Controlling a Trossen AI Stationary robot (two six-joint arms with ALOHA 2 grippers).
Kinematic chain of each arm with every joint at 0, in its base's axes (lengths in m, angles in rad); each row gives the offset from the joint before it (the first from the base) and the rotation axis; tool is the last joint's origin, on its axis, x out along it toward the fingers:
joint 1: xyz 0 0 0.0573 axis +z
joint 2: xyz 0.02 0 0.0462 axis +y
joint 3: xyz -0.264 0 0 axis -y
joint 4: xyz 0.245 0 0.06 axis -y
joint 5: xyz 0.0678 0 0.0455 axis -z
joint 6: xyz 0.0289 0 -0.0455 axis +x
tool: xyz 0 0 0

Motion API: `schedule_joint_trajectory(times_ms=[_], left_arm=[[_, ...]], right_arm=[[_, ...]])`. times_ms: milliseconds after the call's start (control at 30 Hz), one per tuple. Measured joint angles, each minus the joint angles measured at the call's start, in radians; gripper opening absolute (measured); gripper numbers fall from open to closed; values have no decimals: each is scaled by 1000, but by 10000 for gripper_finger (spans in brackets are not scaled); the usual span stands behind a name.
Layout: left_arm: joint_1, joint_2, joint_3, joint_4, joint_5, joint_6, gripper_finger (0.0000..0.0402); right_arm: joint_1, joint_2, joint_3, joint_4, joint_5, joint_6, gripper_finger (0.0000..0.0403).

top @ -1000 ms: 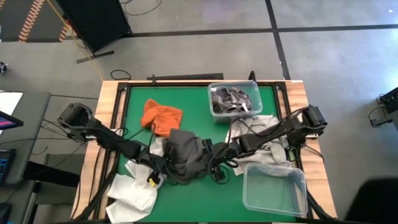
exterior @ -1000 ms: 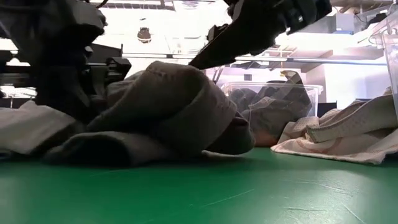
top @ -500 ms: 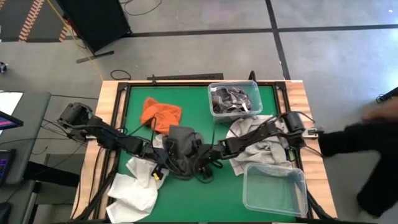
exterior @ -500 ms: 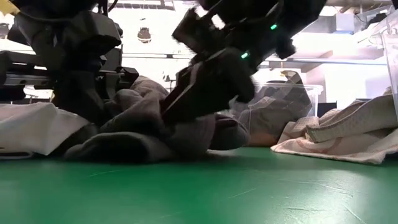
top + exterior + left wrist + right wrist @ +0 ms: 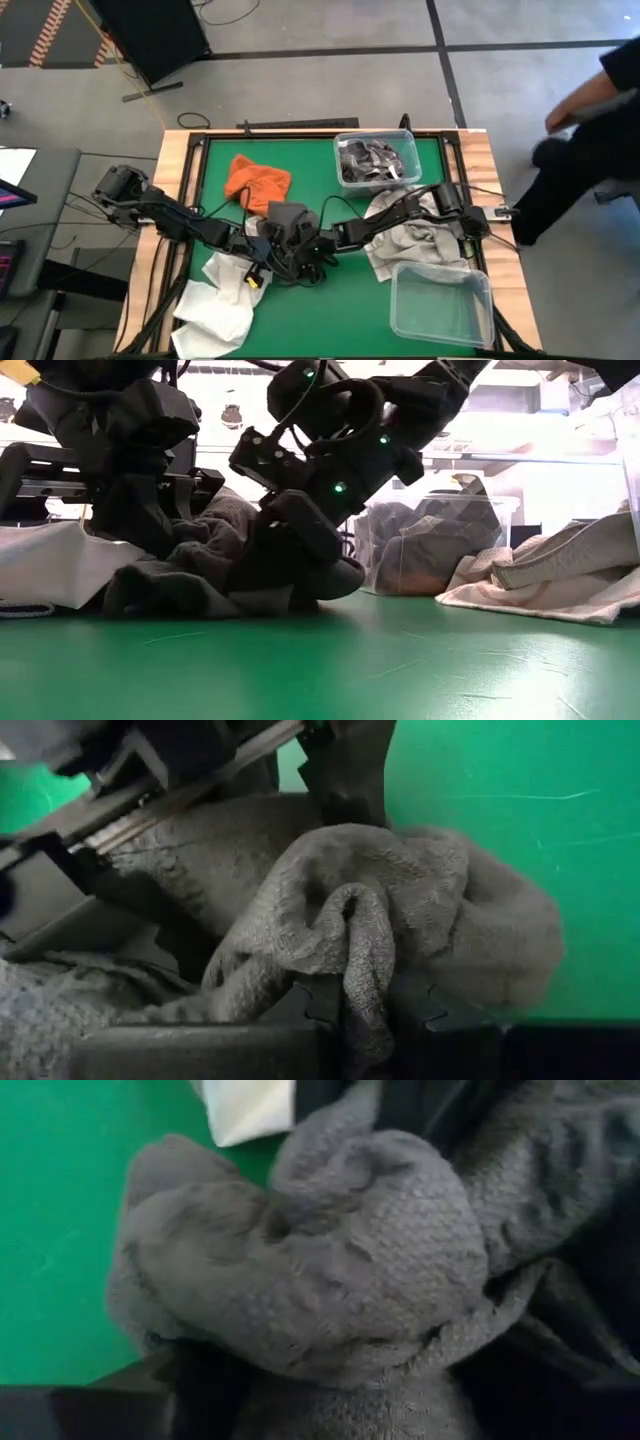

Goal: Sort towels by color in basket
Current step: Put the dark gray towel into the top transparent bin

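My left claw (image 5: 350,1010) pinched the grey towel (image 5: 288,228); right claw (image 5: 305,252) spread wide over it — closing risked snagging both arms.

Dark grey towel (image 5: 320,1270) bunched in thick folds, fills most of the view, waffle-like weave visible up close. Green table (image 5: 60,1230) shows along one side. Corner of a white towel (image 5: 248,1105) sits just past the grey bunch (touching or just behind, can't tell). Dark blurry shapes at the near edge, unclear.
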Motion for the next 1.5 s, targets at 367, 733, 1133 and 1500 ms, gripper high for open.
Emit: schedule_joint_trajectory(times_ms=[367, 733, 1133, 1500], left_arm=[[0, -1, 0, 6, -2, -2, 27], [-69, -161, 3, -61, -110, 6, 155], [-179, -535, 32, -356, -283, -139, 226], [-183, -499, 15, -474, -293, -242, 226]], right_arm=[[1, 1, -1, -24, 68, 4, 101], [61, -110, -12, -146, 151, -15, 82], [177, -428, -11, -320, 362, -76, 82], [193, -666, -8, -422, 746, -105, 82]])
